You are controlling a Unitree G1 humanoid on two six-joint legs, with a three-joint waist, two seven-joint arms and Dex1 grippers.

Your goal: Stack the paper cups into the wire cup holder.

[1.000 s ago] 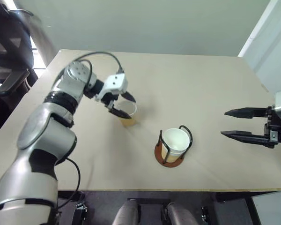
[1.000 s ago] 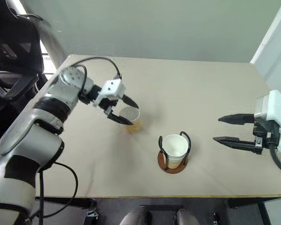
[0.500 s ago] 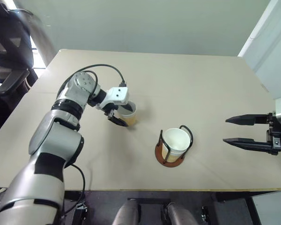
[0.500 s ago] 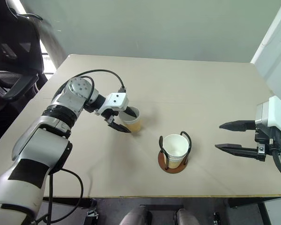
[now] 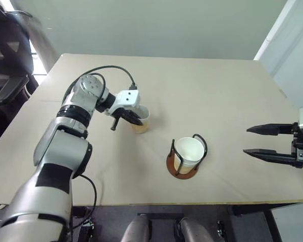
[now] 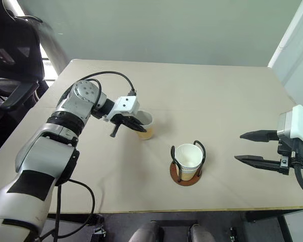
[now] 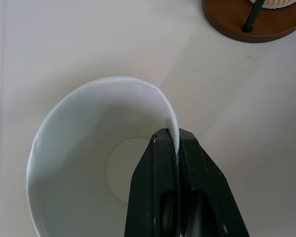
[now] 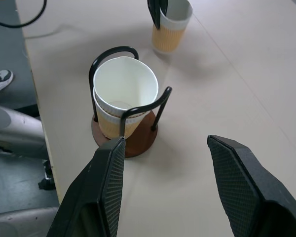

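Left gripper [image 7: 176, 143] pinches the cup [image 5: 140, 120] rim left of centre; we should lift straight, then centre over the holder [image 5: 182, 166].

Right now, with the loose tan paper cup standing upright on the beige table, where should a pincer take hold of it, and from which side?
By the rim wall, from above, one finger inside and one outside. The tan paper cup stands upright with its mouth open and its thin wall is easy to pinch. The left pincer is shut on its rim that way. The reddish-brown wire cup holder stands apart.
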